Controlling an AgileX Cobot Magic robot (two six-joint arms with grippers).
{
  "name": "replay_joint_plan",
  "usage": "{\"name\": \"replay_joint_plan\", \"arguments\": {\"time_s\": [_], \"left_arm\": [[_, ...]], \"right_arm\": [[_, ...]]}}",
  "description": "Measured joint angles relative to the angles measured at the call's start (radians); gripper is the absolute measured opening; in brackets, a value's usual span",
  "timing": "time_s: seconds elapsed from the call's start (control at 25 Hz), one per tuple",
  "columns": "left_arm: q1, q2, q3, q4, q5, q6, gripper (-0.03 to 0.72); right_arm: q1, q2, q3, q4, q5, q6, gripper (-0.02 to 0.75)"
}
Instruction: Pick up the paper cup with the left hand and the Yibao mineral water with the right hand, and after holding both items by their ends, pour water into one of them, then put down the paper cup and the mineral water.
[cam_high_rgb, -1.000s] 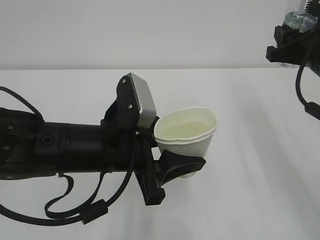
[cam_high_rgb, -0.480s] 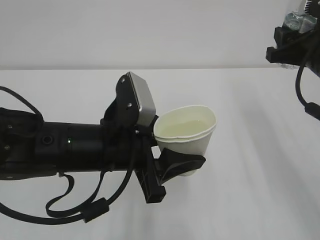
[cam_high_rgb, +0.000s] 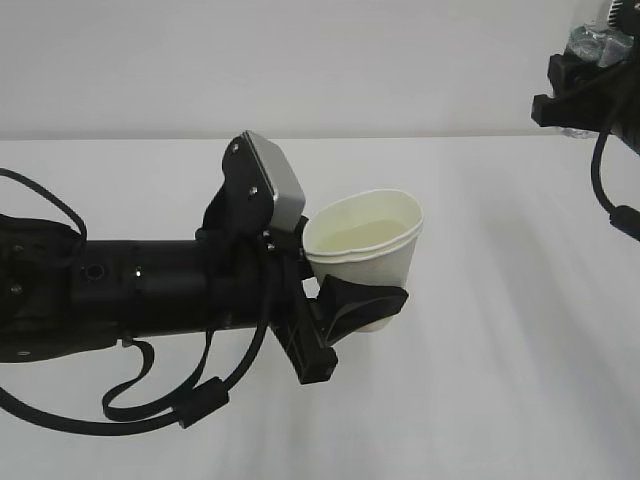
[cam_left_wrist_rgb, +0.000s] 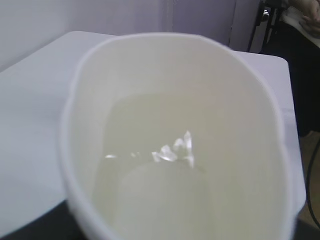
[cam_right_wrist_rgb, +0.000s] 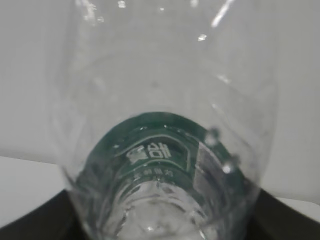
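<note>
With water already in the paper cup (cam_high_rgb: 365, 250), clenched low in the left hand (cam_high_rgb: 345, 318) above the tabletop (cam_high_rgb: 500, 380), and the right hand (cam_high_rgb: 585, 95) grasping the raised Yibao mineral water (cam_right_wrist_rgb: 160, 150), only setting both down seems left.

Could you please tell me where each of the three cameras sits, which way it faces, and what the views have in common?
Exterior: in front of the table, looking down at a slant; shows the left arm, its end effector shut on the cup, and the right arm at top right.
Left wrist: on the left arm, facing straight into the cup with water in it; dark end effector parts show at the bottom corners.
Right wrist: on the right arm, facing along the held bottle; dark end effector parts at the bottom corners.
Shared: exterior and left wrist both show the cup.
</note>
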Motion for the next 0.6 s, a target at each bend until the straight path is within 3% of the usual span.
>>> {"name": "replay_joint_plan", "arguments": {"time_s": [0.6], "left_arm": [[0.000,0.000,0.000,-0.154,0.000,0.066,0.373]], "right_arm": [[0.000,0.000,0.000,0.000,0.006,-0.005,0.445]]}}
